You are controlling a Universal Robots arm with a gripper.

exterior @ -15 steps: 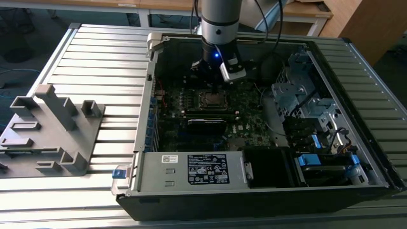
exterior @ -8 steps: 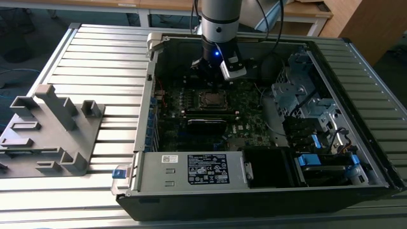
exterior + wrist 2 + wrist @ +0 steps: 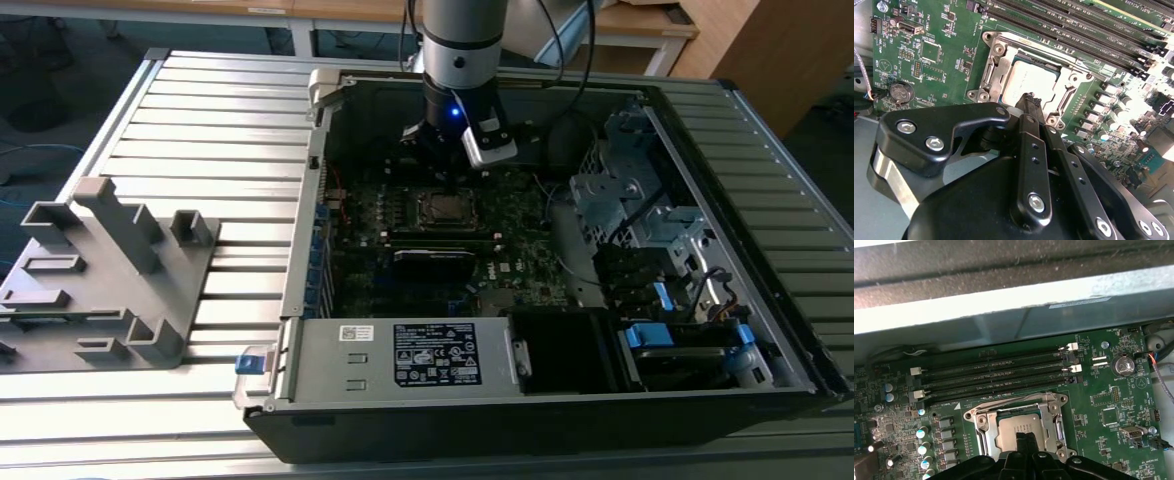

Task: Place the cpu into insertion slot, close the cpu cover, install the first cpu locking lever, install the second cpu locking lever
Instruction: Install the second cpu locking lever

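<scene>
Four memory slots [image 3: 994, 377] flank the cpu [image 3: 1021, 432], where the pincer [image 3: 1030, 100] hovers, fingers together, empty.

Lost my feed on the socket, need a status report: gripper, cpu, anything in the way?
Gripper shut, tips low over the cpu. Cpu seated in the insertion slot, cpu cover down around it. Nothing in the way.

white label [image 3: 434, 354] on power supply [image 3: 334, 365] (print illegible)
</scene>
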